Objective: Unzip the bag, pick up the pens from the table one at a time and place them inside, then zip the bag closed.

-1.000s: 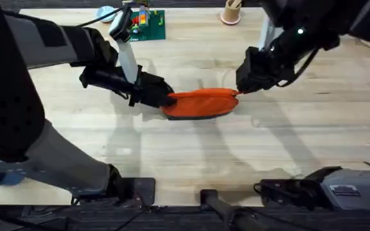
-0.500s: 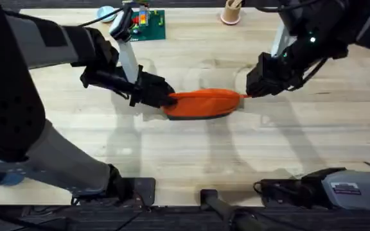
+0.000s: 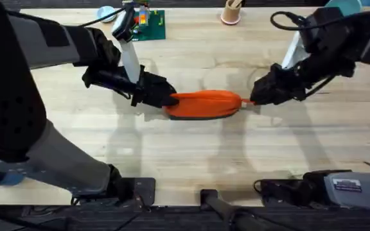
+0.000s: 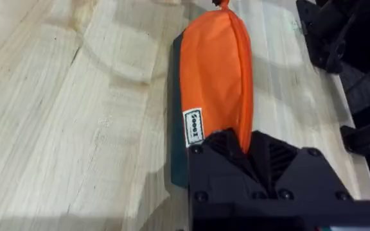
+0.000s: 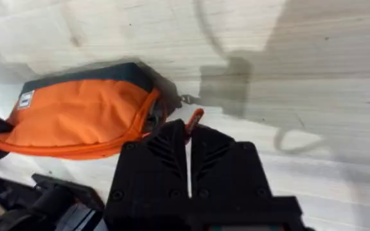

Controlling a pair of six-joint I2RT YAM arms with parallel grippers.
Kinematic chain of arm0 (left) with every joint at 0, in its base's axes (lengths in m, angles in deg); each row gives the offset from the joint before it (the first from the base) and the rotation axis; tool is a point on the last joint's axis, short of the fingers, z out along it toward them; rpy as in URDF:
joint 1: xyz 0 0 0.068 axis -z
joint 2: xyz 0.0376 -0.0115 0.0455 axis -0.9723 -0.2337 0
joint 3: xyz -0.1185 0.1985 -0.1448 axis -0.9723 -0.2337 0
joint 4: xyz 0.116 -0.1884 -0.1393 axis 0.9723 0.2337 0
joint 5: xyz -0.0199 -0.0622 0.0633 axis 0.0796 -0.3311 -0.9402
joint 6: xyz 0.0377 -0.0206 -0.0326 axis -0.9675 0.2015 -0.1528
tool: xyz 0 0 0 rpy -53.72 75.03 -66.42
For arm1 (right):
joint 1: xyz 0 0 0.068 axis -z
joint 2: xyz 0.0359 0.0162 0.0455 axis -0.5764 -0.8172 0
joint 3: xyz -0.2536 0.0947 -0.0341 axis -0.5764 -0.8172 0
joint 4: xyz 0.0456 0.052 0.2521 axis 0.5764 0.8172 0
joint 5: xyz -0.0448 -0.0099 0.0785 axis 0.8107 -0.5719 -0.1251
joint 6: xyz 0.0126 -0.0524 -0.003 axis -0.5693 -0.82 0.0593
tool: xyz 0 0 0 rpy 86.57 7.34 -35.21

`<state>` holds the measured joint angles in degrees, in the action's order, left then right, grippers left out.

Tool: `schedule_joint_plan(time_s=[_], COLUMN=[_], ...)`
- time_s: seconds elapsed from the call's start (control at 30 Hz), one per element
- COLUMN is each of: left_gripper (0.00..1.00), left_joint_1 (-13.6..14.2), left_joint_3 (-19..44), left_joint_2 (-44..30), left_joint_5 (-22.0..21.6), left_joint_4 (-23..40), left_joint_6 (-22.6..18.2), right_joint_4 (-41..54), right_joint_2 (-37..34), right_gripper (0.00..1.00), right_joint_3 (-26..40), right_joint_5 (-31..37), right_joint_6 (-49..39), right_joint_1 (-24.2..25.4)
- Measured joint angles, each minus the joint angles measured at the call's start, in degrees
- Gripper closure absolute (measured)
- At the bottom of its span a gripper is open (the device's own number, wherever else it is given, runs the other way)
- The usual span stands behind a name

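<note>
Two hands grip one orange bag [image 3: 203,104] at mid-frame on the tabletop [image 3: 191,160].
Left hand [image 3: 167,99] clamps its left end; right hand [image 3: 252,101] clamps the zipper pull [image 5: 194,120].

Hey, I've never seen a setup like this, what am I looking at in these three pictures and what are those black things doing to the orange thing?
Two robot arms work at a wooden table. One picture looks down from above; the other two come from cameras on each arm's wrist. The orange thing is a zippered fabric bag lying on the table. The left gripper, a two-finger claw, is shut on one end of the bag. The right gripper is shut on the small orange zipper pull at the other end. At the table's far edge stand a tan cup and a green board.
</note>
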<state>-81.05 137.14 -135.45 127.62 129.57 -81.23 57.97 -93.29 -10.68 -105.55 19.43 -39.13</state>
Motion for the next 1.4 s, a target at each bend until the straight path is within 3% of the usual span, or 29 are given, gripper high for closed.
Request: schedule_joint_plan(time_s=[0.43, 0.6, 0.8, 1.4], left_gripper=[0.958, 0.958, 0.958, 0.958], left_joint_1=[0.21, -0.19, -0.19, -0.19], left_joint_3=[-0.02, -0.02, -0.02, -0.02], left_joint_2=[0.00, 0.00, 0.00, 0.01], left_joint_5=[0.14, -0.24, -0.31, -0.31], left_joint_4=[-0.24, -0.25, -0.25, -0.29], left_joint_6=[0.55, 1.09, 1.97, 2.14], right_joint_4=[2.73, 3.39, 5.37, 13.54], right_joint_2=[0.40, 0.40, 0.46, 10.25], right_gripper=[0.967, 0.969, 0.969, 0.969], right_joint_3=[-0.69, -1.08, 0.10, 5.09], right_joint_5=[1.21, 9.12, 13.11, 13.85], right_joint_6=[-7.01, -9.28, -11.00, -12.95], right_joint_1=[6.39, 8.61, 8.84, 8.84])
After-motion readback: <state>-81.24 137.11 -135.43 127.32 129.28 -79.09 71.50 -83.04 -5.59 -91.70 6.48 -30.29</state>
